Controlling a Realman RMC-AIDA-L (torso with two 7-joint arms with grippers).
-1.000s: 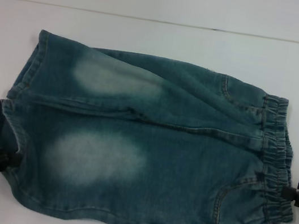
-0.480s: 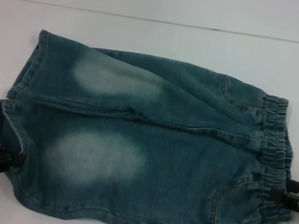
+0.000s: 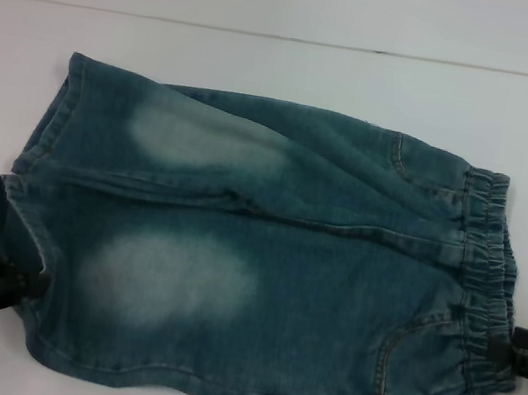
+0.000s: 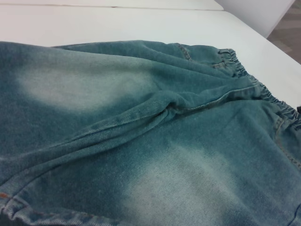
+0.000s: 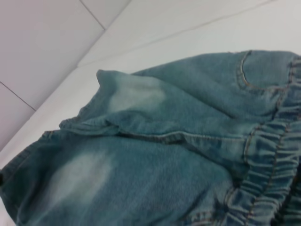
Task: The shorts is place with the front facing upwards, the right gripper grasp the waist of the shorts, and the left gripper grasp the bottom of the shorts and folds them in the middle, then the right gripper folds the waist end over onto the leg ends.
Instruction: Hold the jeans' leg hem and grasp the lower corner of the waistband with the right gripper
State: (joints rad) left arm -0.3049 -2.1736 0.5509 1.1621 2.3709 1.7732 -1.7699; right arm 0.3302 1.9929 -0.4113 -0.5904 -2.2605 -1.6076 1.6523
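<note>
On the white table [image 3: 285,69] the teal denim shorts [image 3: 264,258] lay flat, front up. The left gripper [image 3: 22,281] met the near leg hem [image 3: 6,236], the right gripper [image 3: 504,351] the gathered waistband [image 3: 487,286] opposite. I couldn't tell whether either's fingers had closed.

Can't really tell what either gripper is doing with its fingers: the left gripper [image 3: 15,280] has its tips tucked in under the near leg hem of the shorts [image 3: 264,258], and the right gripper [image 3: 512,353] is mostly chopped off by the head view's right edge, right where it meets the waistband [image 3: 481,285]. Neither wrist view shows its own fingers at all, just denim running off the edges, and the near edge of the shorts nearly slips out of the head view too.
</note>
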